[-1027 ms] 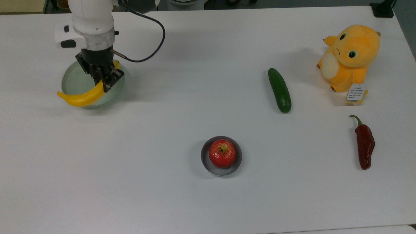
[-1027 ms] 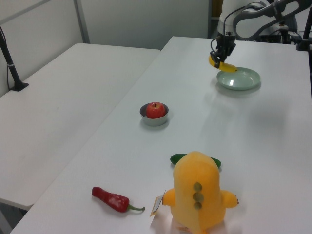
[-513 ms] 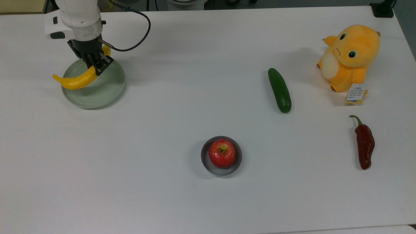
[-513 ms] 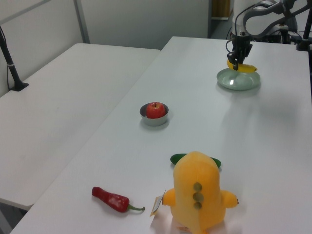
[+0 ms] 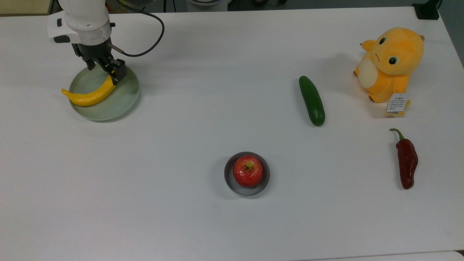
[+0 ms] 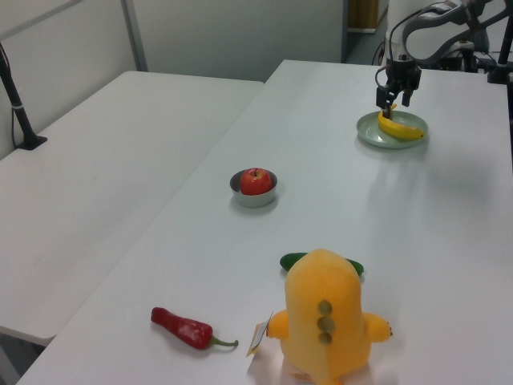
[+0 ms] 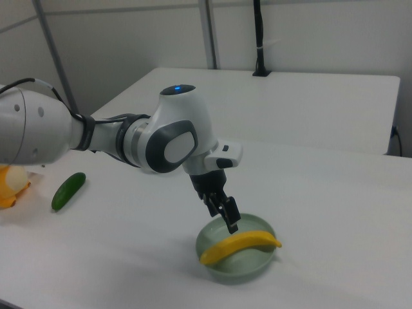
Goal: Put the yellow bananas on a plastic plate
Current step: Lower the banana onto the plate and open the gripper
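Observation:
The yellow banana (image 5: 88, 97) (image 6: 401, 128) (image 7: 238, 246) lies across the pale grey-green plastic plate (image 5: 121, 103) (image 6: 369, 132) (image 7: 239, 271) at the top view's upper left. Its thin stem tip pokes just over the rim on the top view's left. My gripper (image 5: 105, 70) (image 6: 397, 98) (image 7: 224, 214) hangs open just above the banana's other end, near the far side of the plate. Its fingers stand apart with nothing between them.
A dark-green cucumber (image 5: 311, 100) (image 7: 68, 190), an orange plush toy (image 5: 391, 63) (image 6: 325, 317) and a red chilli (image 5: 406, 161) (image 6: 183, 329) lie on the top view's right. A red apple (image 5: 247, 171) (image 6: 256, 181) sits in a small dark-grey dish (image 5: 228, 179) mid-table.
The gripper carried the banana over the plate, lowered it and let go. The banana now rests on the plate and the fingers have spread.

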Tool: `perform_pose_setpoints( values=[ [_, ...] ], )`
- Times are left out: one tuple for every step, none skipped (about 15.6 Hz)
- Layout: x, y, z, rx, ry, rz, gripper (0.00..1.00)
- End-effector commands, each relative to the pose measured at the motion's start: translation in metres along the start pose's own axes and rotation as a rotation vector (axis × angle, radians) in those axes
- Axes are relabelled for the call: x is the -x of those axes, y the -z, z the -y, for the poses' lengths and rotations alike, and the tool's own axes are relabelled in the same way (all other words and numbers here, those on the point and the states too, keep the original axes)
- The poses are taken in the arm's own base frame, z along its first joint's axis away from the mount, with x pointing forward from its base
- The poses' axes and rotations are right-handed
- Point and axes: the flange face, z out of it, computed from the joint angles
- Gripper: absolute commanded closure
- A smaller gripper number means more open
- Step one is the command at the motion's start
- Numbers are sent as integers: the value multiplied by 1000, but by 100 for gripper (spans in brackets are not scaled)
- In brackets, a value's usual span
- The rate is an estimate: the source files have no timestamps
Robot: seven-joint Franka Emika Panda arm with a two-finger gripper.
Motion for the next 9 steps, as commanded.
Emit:
perform_pose_setpoints(
  values=[
    [6, 21, 4, 1, 21, -19, 0],
    [7, 32, 7, -4, 25, -34, 0],
    [10, 42, 16, -7, 39, -43, 0],
    [12, 58, 25, -10, 57, -56, 0],
    [15, 71, 31, -11, 76, -64, 0],
    [20, 86, 41, -19, 96, -83, 0],
    [26, 100, 55, -27, 127, -103, 0],
    [33, 111, 69, -38, 152, -114, 0],
    [42, 121, 83, -53, 173, -103, 0]
  ],
)
